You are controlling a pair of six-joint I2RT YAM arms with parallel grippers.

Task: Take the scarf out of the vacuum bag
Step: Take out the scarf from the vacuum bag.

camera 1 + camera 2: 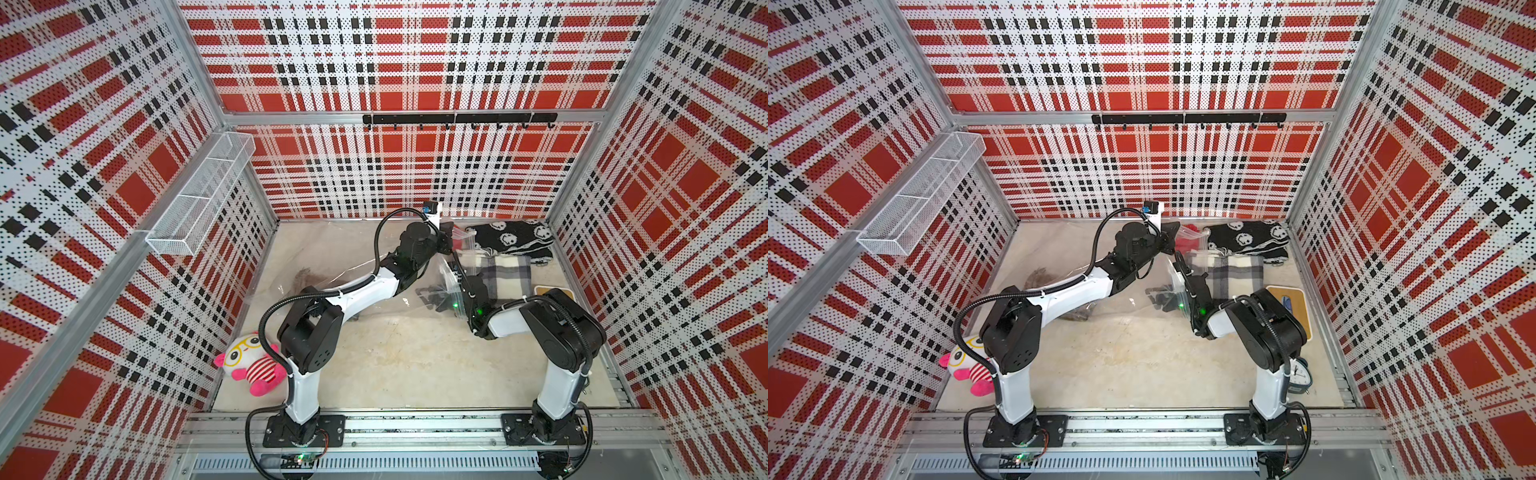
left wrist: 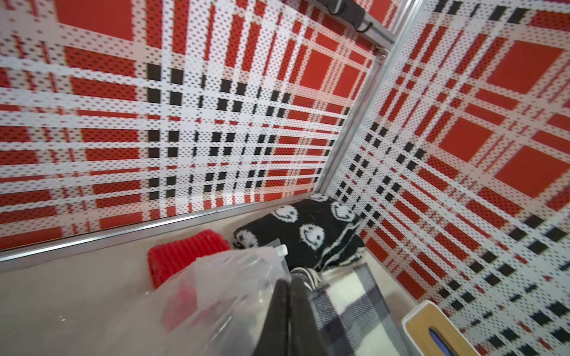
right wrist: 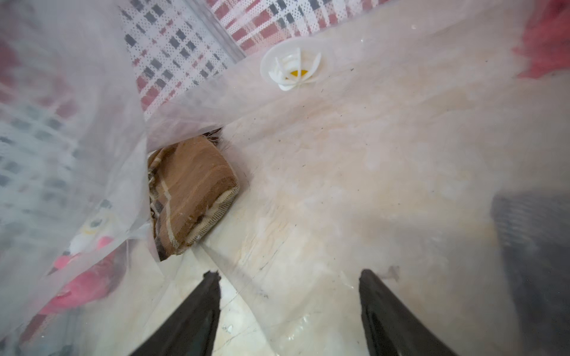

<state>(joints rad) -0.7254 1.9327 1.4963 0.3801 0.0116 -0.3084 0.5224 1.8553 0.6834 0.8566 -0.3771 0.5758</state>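
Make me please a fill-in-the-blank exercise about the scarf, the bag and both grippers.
The folded scarf in the vacuum bag is ___.
The left gripper is ___ on the bag's plastic.
The right gripper holds its jaws ___.
The bag's round valve is ___.
Missing words: brown; shut; open; white.

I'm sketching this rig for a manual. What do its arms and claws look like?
The left arm and right arm have white links between bulky black joints, on black base plates. A black ribbed cable loops along each. The left claw and right claw have slim, tapering black fingers.
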